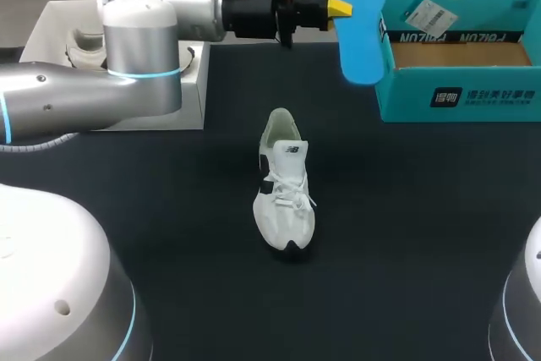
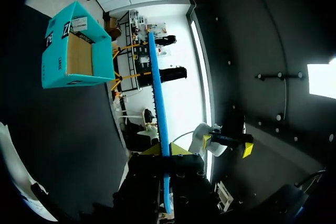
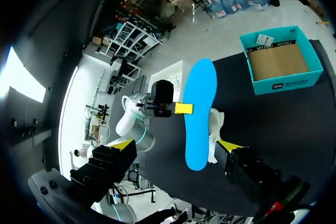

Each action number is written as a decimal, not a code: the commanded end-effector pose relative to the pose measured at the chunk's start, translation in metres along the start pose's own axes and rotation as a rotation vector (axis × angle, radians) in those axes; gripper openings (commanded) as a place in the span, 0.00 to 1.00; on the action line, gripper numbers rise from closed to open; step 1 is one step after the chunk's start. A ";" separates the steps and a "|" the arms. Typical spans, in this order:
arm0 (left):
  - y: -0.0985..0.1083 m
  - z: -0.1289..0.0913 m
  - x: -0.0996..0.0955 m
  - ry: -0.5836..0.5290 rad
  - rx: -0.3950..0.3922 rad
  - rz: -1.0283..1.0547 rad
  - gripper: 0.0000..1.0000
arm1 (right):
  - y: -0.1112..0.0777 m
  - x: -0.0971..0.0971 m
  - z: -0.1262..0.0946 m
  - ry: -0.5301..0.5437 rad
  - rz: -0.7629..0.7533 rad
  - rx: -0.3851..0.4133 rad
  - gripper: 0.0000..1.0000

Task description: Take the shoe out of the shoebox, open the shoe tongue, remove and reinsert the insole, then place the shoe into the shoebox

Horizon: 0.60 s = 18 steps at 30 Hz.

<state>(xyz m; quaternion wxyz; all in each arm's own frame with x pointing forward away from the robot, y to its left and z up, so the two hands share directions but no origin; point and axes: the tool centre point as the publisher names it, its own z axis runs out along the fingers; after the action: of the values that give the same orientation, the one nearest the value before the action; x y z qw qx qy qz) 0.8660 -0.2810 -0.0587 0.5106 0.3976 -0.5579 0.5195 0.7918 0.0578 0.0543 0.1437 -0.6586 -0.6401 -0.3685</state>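
beside shoebox (image 1: 461, 95), left pincer (image 1: 342, 8) holds insole (image 1: 362, 40)

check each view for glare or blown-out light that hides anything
Head view: soft highlights on the left arm, but the shoe and insole read plainly against the dark table. Left wrist view: the bright room behind the edge-on insole hides nothing of it. Right wrist view: one blown-out patch off the table; the insole is evenly lit.
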 end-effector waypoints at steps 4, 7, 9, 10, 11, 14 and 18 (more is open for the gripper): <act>0.004 -0.001 0.001 -0.016 0.008 -0.011 0.00 | 0.009 0.017 0.015 -0.405 -0.002 0.018 1.00; 0.005 0.001 -0.002 -0.014 -0.001 -0.026 0.00 | 0.010 0.024 0.024 -0.481 -0.027 0.032 1.00; 0.006 0.002 -0.003 -0.012 -0.003 -0.032 0.00 | 0.011 0.027 0.030 -0.556 -0.045 0.030 1.00; 0.006 0.002 -0.003 -0.010 -0.004 -0.034 0.00 | 0.012 0.028 0.034 -0.568 -0.047 0.031 1.00; 0.007 0.002 -0.004 -0.009 -0.004 -0.035 0.00 | 0.013 0.029 0.037 -0.569 -0.049 0.046 1.00; 0.007 0.003 -0.004 -0.008 0.001 -0.027 0.00 | 0.016 0.032 0.043 -0.656 -0.072 0.040 1.00; 0.007 0.003 -0.003 -0.012 0.013 -0.017 0.00 | 0.021 0.032 0.050 -0.712 -0.086 0.066 1.00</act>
<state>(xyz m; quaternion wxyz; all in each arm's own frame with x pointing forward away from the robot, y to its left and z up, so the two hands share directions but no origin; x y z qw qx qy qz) 0.8620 -0.2829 -0.0632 0.5122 0.4063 -0.5549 0.5144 0.8121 0.1026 0.0452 0.0157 -0.6864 -0.6905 -0.2277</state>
